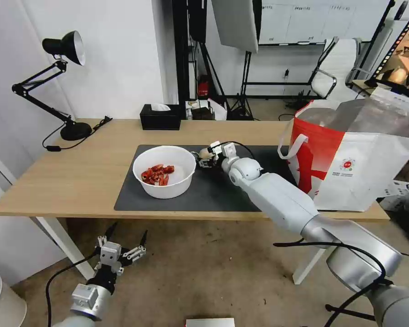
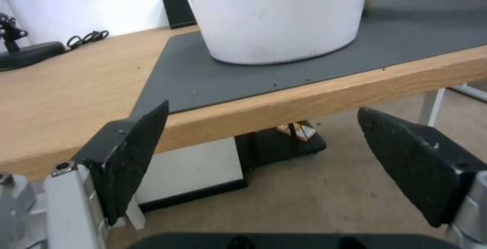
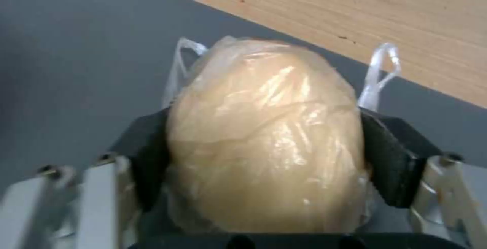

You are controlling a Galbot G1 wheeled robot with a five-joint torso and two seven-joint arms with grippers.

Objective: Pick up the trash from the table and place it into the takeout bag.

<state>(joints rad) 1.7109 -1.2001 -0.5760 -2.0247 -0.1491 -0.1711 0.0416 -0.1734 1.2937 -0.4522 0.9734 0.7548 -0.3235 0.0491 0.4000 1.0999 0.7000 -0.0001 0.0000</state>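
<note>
Right tool (image 3: 264, 154) grips bagged beige lump (image 3: 264, 135); white bowl (image 1: 164, 171) holds red pieces (image 1: 157, 175).

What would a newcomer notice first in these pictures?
First, the long right arm reaching over the table, its tool shut on a clear bag with a beige lump above the dark mat. Next, the white bowl of red pieces at the mat's left end, and the big red-and-white takeout bag at the table's right end.
</note>
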